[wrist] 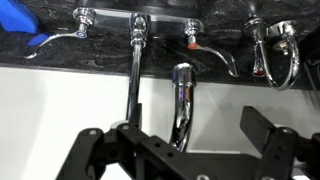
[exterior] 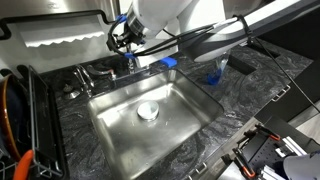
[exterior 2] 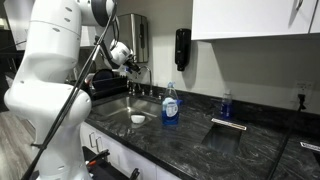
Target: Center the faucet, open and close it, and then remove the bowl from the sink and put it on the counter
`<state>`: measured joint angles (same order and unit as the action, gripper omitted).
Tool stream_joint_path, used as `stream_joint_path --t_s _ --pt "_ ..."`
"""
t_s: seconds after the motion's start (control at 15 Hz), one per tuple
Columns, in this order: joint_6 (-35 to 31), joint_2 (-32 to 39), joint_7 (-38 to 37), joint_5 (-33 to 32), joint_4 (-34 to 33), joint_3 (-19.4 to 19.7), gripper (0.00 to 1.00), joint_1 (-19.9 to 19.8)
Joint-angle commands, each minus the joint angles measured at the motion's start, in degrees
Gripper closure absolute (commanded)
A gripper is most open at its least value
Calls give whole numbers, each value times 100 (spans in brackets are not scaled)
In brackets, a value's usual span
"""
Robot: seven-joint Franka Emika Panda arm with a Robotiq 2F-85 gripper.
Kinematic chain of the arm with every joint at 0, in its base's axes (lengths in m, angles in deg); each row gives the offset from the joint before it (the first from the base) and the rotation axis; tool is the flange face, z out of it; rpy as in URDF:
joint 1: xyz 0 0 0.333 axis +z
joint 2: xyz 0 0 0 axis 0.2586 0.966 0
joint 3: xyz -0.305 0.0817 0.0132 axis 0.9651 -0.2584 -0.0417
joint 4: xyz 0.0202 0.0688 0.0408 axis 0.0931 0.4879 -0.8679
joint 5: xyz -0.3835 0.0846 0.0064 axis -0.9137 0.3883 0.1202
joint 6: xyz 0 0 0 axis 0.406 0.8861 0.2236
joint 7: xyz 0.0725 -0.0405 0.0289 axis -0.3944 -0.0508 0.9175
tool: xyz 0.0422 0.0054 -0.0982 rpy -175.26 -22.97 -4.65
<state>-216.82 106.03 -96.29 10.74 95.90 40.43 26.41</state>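
Over the rear edge of the sink (exterior: pixel 185 110), fingers (wrist: pixel 262 128) spread wide, released, clasping nothing. Framed between them in the wrist view, the faucet (wrist: pixel 133 70): slim chrome arch rising from the back ledge, with short chrome fittings (wrist: pixel 190 32) to each side. Lower down, on the basin floor near the middle, the bowl (exterior: pixel 148 111), white, upright, well apart from the fingers. Around the basin, dark veined table (exterior 2: pixel 200 142). Standing on it just beside the sink in an exterior view, a blue soap bottle (exterior 2: pixel 171 104).
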Motion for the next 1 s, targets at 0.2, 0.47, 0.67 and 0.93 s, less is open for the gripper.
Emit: stream_joint_path --t_s 0.2,0.47,0.67,0.93 --pt "817 90 -375 -457 -245 86 0 249" --pt "1112 14 -412 -353 -127 554 0 609" --pt "1247 -61 -529 -364 52 761 0 669" --pt "1243 -169 -757 -383 237 904 0 675"
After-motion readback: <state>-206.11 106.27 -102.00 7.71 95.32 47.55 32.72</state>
